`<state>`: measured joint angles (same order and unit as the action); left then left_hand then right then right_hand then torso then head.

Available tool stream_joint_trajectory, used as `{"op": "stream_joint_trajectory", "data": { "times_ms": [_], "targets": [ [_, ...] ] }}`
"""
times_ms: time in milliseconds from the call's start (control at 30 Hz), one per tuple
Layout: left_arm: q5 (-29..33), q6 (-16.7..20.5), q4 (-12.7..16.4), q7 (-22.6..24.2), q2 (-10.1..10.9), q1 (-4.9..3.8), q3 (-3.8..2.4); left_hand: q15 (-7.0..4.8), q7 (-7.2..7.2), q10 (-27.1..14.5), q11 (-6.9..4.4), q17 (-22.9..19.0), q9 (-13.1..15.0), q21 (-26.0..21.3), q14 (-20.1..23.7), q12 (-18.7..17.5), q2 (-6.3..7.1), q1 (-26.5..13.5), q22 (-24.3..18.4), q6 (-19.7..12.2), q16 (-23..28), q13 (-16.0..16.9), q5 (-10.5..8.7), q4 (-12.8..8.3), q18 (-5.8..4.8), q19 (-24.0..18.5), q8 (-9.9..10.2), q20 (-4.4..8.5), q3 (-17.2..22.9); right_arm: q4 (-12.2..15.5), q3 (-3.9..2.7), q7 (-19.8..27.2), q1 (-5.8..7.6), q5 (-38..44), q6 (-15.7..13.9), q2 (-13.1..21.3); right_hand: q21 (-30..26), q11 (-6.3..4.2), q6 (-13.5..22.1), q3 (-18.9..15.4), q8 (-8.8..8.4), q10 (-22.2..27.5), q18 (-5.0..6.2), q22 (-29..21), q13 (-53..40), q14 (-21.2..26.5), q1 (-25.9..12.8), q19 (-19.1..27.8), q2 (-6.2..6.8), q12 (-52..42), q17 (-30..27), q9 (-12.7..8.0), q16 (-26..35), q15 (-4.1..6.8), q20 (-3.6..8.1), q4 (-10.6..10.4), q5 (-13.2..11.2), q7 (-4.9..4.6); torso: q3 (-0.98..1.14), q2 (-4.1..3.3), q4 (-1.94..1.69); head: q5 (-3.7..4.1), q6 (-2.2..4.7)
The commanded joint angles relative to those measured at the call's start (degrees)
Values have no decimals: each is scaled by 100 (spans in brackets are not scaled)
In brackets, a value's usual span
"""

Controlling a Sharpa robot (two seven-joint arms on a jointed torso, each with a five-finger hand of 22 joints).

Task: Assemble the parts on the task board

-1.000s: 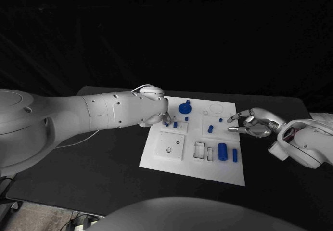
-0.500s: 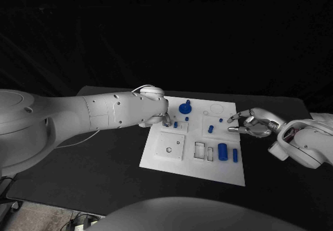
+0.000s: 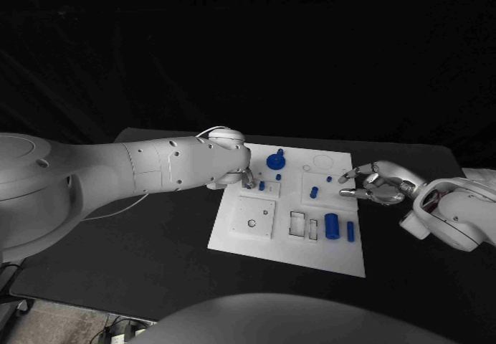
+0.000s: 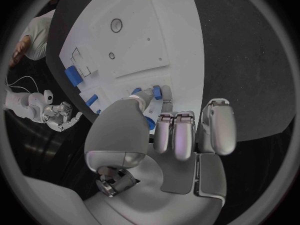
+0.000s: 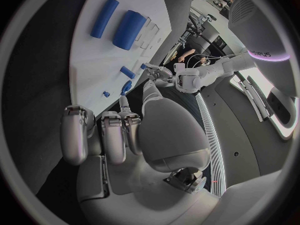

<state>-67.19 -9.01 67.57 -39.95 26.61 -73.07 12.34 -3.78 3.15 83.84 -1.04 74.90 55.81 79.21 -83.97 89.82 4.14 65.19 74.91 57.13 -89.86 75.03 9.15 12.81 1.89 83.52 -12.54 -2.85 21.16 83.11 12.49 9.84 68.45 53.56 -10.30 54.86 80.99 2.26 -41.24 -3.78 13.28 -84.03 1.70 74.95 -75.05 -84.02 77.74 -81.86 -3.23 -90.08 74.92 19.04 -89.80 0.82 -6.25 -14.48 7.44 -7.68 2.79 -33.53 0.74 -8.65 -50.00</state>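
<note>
Task board [image 3: 271,236]: left hand [image 3: 240,175] fingers seemingly pinch a blue part [image 4: 152,93]; right hand [image 3: 377,185] fingers spread, empty.

Left robot hand [image 4: 164,130] reaches over the white task board [image 4: 159,30] — fingertips among small blue parts [image 4: 157,92] near its edge

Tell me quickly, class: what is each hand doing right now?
Left hand: down at a small blue part on the task board; whether it grips it cannot be told.
Right hand: open, holding nothing.
</note>
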Motion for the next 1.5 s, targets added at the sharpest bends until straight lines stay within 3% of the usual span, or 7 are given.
{"op": "stream_joint_trajectory", "data": {
  "times_ms": [33, 167, 467, 633, 1067, 1500],
  "targets": [
    [12, -104, 20, -270, 9, 15, 8, 46, 31, 616, 53, 1510, -56, -41, -603, 18, -8, -78, 997, -20, -14, 1497, -89, 58, 90, -23, 67, -23, -75, 6, 1, 23, -4, 15, 45, -2, -32, 50, -42, -22, -28, -597, 100, 1148, -1495, -598, 7, 31, -34, 8, 1508, -5, -20, -57, 5, 24, 21, -3, 0, 1, -1, 2, 0],
    [20, -122, 33, -265, 28, 15, 8, 65, 57, 616, 76, 1510, -137, -64, -603, 18, -9, -126, 994, -49, -14, 1497, -109, 148, 93, -31, 136, -37, -151, 7, 1, 21, -4, 15, 49, 0, -32, 50, -42, -22, -28, -597, 100, 1148, -1495, -598, 7, 31, -34, 8, 1508, -5, -20, -57, 5, 24, 21, -3, 0, -1, -1, -1, 0],
    [38, -179, 66, -243, 64, 15, 8, 77, 53, 616, 82, 1510, -219, -92, -603, 18, 9, -169, 998, 33, -14, 1497, 138, 299, 98, -36, 149, -54, -237, 8, 1, 15, -5, 15, 61, -1, -32, 50, -42, -22, -28, -597, 100, 1148, -1495, -598, 7, 31, -34, 8, 1508, -5, -20, -57, 5, 24, 21, -3, 0, -2, -2, -9, 0],
    [74, -202, 72, -219, 72, 15, 8, 74, 36, 616, 74, 1510, -220, -101, -603, 18, 5, -164, 999, 58, -14, 1497, 115, 333, 100, -39, 135, -54, -202, 7, 1, 13, -5, 15, 67, -5, -33, 51, -45, -21, -28, -597, 100, 1147, -1495, -598, 16, 32, -40, 8, 1508, -8, -20, -57, 5, 32, 29, -5, 0, 1, 0, -17, 0],
    [143, -298, 100, -226, 94, 15, 8, 16, -50, 616, 3, 1510, -124, -115, -603, 18, 178, 99, 1023, 153, -14, 1497, 181, 308, 99, -28, -14, -6, 306, 1, 1, 12, -9, 15, 80, -8, -34, 51, -46, -21, -28, -597, 101, 1147, -1495, -598, 17, 33, -41, 8, 1508, -9, -20, -58, 5, 33, 31, -5, 0, 3, 0, -18, 0],
    [199, -264, 107, -205, 94, 18, 8, -6, -74, 616, -23, 1510, -87, -128, -603, 18, 265, 206, 1038, 175, -14, 1497, 216, 235, 99, -21, -70, 21, 708, -3, 1, 7, -16, 15, 91, -10, -43, 51, -48, -22, -28, -597, 103, 1144, -1495, -598, 20, 41, -45, 8, 1508, -11, -20, -58, 5, 36, 35, -6, 0, 0, 1, -24, 0]
  ]
}}
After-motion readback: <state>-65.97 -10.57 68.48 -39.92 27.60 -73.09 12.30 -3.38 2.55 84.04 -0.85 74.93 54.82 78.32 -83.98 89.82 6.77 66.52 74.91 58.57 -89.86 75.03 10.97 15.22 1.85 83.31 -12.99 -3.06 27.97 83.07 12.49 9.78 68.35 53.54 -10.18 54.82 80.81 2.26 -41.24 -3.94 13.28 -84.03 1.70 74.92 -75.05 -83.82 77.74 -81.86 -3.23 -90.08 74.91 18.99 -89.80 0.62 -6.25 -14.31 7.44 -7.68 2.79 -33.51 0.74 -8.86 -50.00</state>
